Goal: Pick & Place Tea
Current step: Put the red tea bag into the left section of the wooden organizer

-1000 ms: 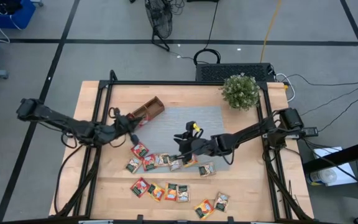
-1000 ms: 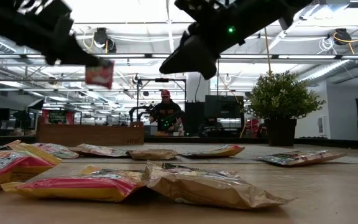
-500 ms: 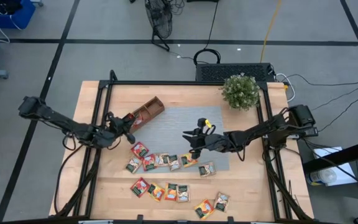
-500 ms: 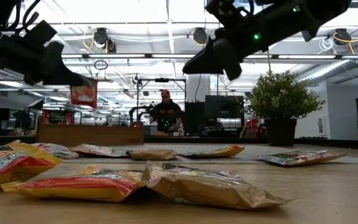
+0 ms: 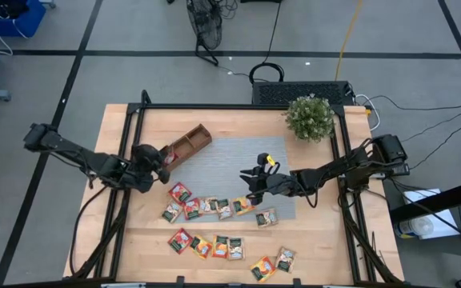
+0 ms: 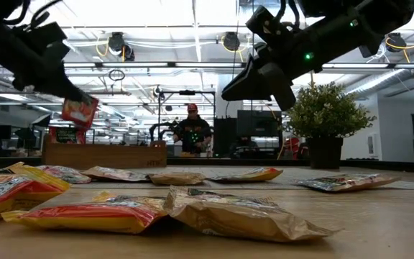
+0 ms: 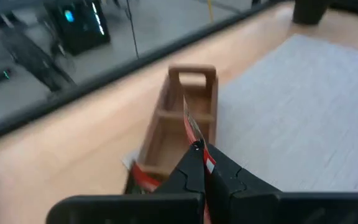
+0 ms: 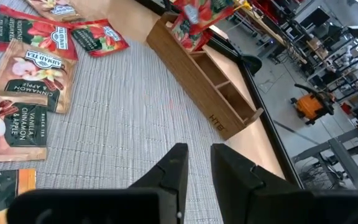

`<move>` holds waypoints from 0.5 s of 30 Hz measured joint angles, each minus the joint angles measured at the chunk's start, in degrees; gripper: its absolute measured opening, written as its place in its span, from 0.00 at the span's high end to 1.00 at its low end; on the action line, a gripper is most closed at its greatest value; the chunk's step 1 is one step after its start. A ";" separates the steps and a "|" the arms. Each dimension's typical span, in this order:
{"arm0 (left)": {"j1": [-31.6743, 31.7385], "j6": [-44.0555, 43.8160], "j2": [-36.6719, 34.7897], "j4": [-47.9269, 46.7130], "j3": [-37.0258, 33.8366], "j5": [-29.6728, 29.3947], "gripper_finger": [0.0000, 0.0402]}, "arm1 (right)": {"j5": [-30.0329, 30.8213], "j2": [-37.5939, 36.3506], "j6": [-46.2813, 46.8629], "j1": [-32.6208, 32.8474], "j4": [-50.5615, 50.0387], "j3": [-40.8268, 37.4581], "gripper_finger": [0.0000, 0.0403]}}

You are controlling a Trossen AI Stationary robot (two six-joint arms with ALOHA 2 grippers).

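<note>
High view: your left hand hangs at the near end of the wooden tray, clenched on 1 red sachet. The tray lies slantwise at the edge of the grey mat, running away from the hand. Your right hand sits over the mat, just beyond the loose sachets spread on the counter. From here you cannot tell how its fingers stand.

Low view: the red sachet hangs upright under the left hand, clear above the tray's long wall. The right hand is high and off to the side, well apart from it. The sachets nearest this camera lie flat and untouched.

Left wrist view: the sachet is pinched edge-on between the fingertips. The tray's compartments open straight ahead of the hand, dividers crossing its length. Something red already shows at the nearest end. My read: line the sachet's thin edge along a compartment, lower until its bottom edge is inside the walls, then let go. Dropping from this height risks it catching a divider or tipping out.

Right wrist view: the right hand's fingers stand slightly apart with nothing between them, mat below. Vanilla and cinnamon sachets lie beside it. Keep this arm parked until the left clears the tray.
</note>
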 joint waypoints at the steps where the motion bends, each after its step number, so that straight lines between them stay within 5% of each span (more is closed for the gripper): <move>1: 0.48 -0.95 0.41 -1.07 -0.09 0.79 1.00 | 0.00 0.00 -0.49 0.00 -0.02 0.00 0.85; 7: 4.66 -8.84 4.50 -8.05 -0.32 1.48 1.00 | -0.02 0.00 -1.02 -0.04 0.62 0.02 0.85; 15: 7.92 -3.91 9.70 -6.32 -0.32 4.01 1.00 | -0.02 0.00 -1.02 -0.03 0.86 0.02 0.85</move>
